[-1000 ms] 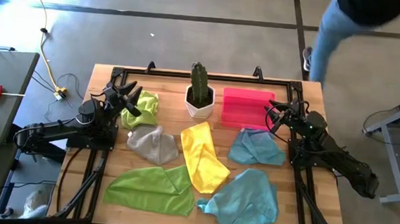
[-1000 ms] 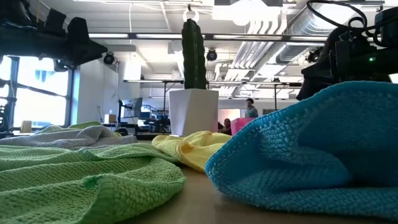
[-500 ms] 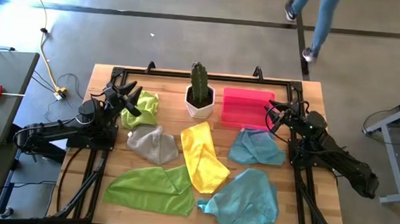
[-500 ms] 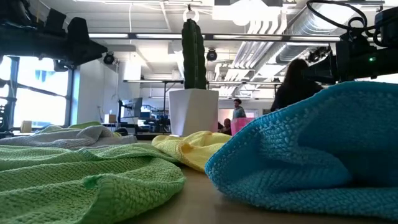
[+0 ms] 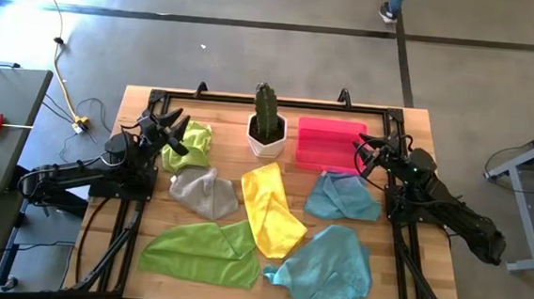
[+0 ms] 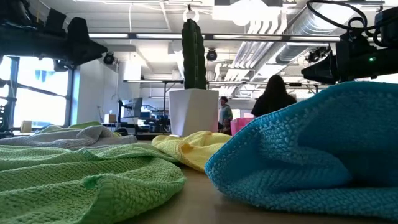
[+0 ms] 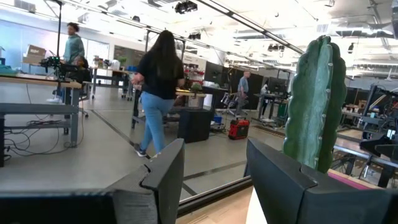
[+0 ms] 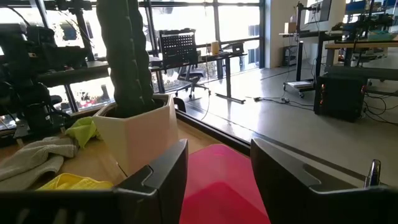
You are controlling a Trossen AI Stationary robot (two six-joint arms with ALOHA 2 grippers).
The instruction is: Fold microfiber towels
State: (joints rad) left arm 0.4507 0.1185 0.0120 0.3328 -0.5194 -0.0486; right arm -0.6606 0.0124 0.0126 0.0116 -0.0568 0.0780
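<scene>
Behind the counter (image 5: pixel 223 107) someone walked; left fingers (image 5: pixel 167 121) stood wide and empty, a green towel (image 5: pixel 190 144) just beside them; right fingers (image 5: pixel 369 147) wide, blue towel (image 5: pixel 342 195) near.

Six microfiber towels are lying unfolded and rumpled on the wooden worktop. A small lime green towel (image 5: pixel 190 144) is sitting bunched near the far left edge, a grey towel (image 5: pixel 204 192) just beside it. A yellow towel (image 5: pixel 270 209) is stretching across the middle. A large lime green towel (image 5: pixel 205 251) is spreading along the near edge, touching a light blue towel (image 5: pixel 327 267). Another light blue towel (image 5: pixel 342 196) is crumpling toward the right edge.
</scene>
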